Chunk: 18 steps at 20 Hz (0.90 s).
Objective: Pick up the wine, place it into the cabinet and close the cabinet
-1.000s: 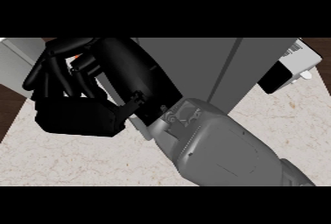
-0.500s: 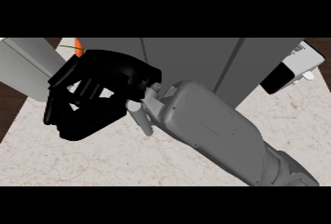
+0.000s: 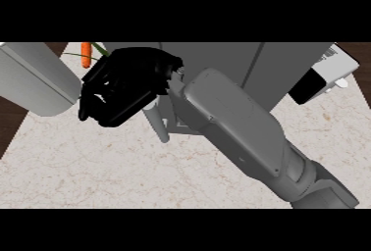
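Nothing of the wine can be seen from the head view, so I cannot tell where it is; it may be hidden behind the right hand (image 3: 127,88) or inside the cabinet (image 3: 217,59). The right hand is black and hangs before the cabinet's left part, above the far left area of the counter (image 3: 109,166). Its fingers (image 3: 101,110) are bent inward toward the palm, and no object shows between them. The grey forearm (image 3: 232,127) goes from the hand down to the lower right edge of the view and covers much of the cabinet's front. Just below the hand, a pale round handle (image 3: 156,125) stands out from the cabinet's front, near the wrist. At the left, a light grey object stands apart from the cabinet body and reaches past the counter's left edge. Between this object and the hand, close to the far edge, a small part of an orange carrot (image 3: 85,53) with green leaves shows. At the far right corner of the counter stands a white and black appliance (image 3: 322,78), well apart from the hand.
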Tool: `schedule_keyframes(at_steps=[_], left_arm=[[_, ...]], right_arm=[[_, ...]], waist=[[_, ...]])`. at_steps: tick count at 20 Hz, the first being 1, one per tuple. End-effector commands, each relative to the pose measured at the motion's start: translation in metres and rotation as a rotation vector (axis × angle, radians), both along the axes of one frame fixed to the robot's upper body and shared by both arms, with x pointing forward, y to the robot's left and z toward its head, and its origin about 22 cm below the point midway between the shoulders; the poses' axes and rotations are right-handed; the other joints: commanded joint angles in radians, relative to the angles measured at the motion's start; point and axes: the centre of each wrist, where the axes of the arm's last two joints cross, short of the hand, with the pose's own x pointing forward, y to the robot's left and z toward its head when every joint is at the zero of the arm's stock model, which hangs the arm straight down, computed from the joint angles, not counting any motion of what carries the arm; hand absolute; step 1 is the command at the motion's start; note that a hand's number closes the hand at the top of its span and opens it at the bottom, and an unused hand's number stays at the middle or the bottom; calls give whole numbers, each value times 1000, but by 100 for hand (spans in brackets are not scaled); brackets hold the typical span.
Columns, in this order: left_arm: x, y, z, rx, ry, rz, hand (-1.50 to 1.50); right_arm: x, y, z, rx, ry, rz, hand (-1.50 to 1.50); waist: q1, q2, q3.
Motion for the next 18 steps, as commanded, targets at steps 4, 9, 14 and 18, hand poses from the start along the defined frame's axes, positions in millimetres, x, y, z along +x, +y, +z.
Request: schedule_keyframes(at_steps=[4, 9, 14, 18], left_arm=[[5, -5, -2, -25, -71, -33, -150], [2, 4, -8, -32, -52, -27, -150], [2, 12, 3, -21, -51, -7, -150], [9, 3, 2, -9, -52, -16, -150]], right_arm=[[24, -1, -3, 82, 74, 24, 150], [44, -24, -13, 109, 108, -35, 150], [61, -59, -11, 159, 60, -157, 150], [64, -63, -5, 177, -27, -283, 150]], waist=[[-3, 1, 0], [-23, 4, -1], [-16, 6, 0], [-31, 13, -2]])
